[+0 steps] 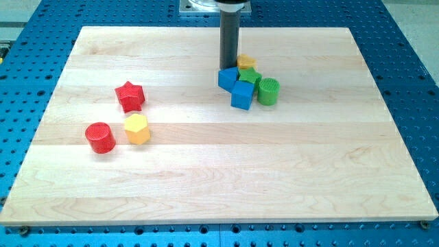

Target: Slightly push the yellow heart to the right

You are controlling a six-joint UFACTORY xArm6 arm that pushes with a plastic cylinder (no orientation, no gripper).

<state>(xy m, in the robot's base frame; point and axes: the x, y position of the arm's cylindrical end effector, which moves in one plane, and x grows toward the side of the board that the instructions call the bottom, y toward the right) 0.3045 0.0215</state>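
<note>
The yellow heart [246, 61] lies near the view's top centre, partly hidden behind a green star [249, 75]. My tip [228, 67] stands just left of the heart, close to or touching it, at the upper edge of a blue block [227, 79]. A blue cube [242, 95] and a green cylinder [268, 90] sit in the same cluster, below and to the right of the heart.
A red star [129, 95], a red cylinder [100, 137] and a yellow hexagon [137, 128] sit at the view's left. The wooden board [219, 185] lies on a blue perforated table [411, 82].
</note>
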